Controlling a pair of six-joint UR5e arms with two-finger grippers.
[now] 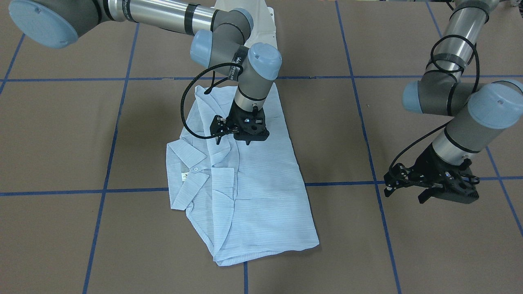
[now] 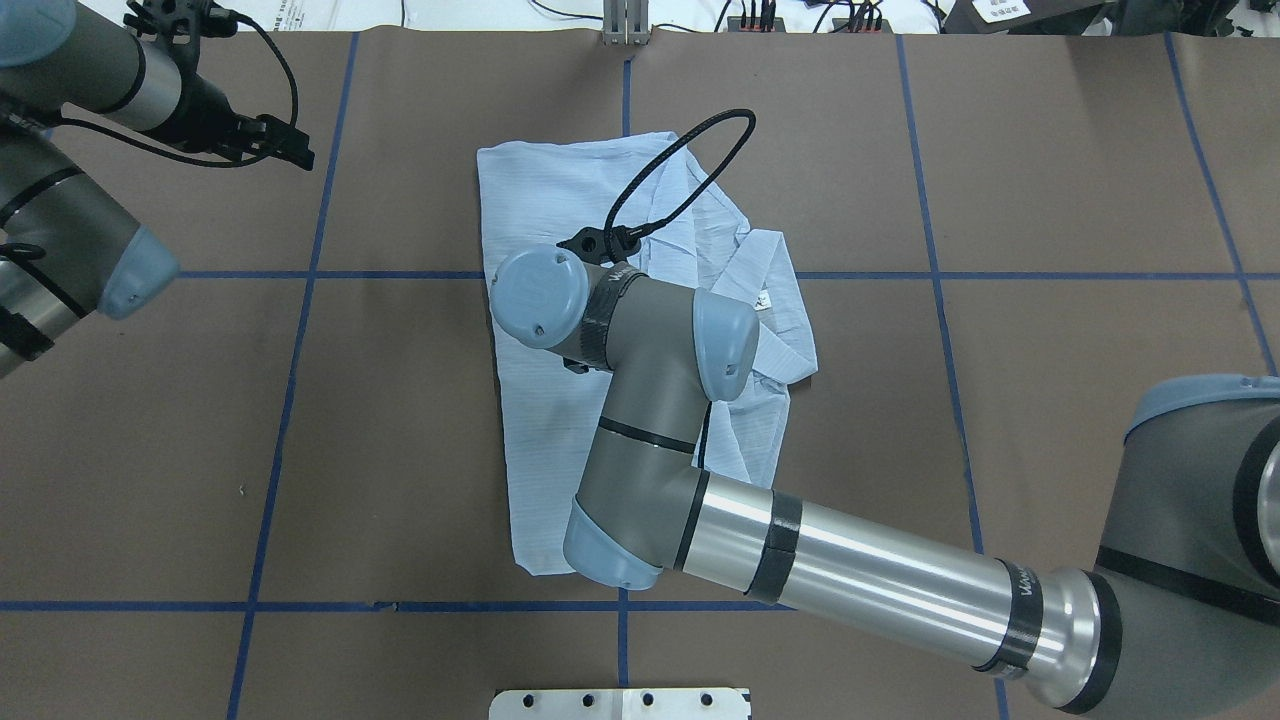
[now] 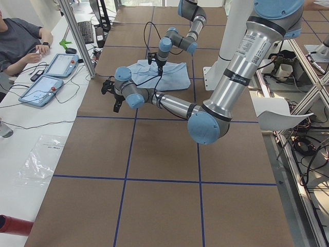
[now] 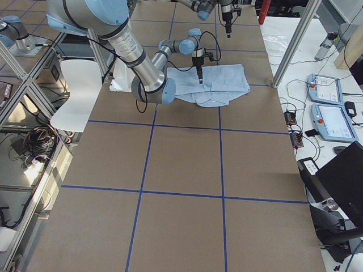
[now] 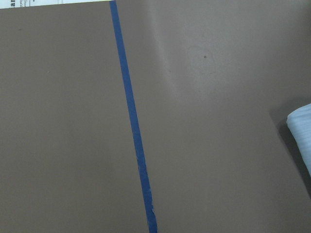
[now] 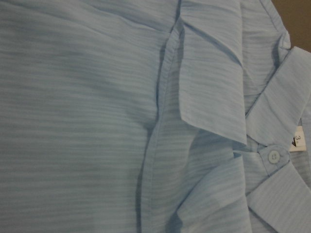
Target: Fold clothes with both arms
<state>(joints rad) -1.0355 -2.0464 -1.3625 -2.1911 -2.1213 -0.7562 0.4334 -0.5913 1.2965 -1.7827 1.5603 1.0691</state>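
Observation:
The pale-blue striped shirt (image 1: 261,192) lies partly folded on the brown table, with its collar (image 1: 188,163) and white neck label (image 1: 184,176) on the robot's right side. It also shows in the overhead view (image 2: 540,200). My right gripper (image 1: 247,141) points straight down, close over the middle of the shirt; its own body hides its fingers. The right wrist view shows only cloth, a button (image 6: 273,156), the label (image 6: 297,141) and a bit of table. My left gripper (image 1: 423,199) hangs empty over bare table, well off the shirt, and its fingers are open (image 2: 300,155).
Blue tape lines (image 5: 131,121) cross the brown table. The white pedestal base (image 2: 620,703) stands at the robot's edge. A seated person (image 3: 20,41) and teach pendants (image 3: 43,87) are beyond the far edge. A corner of the shirt (image 5: 301,131) shows in the left wrist view.

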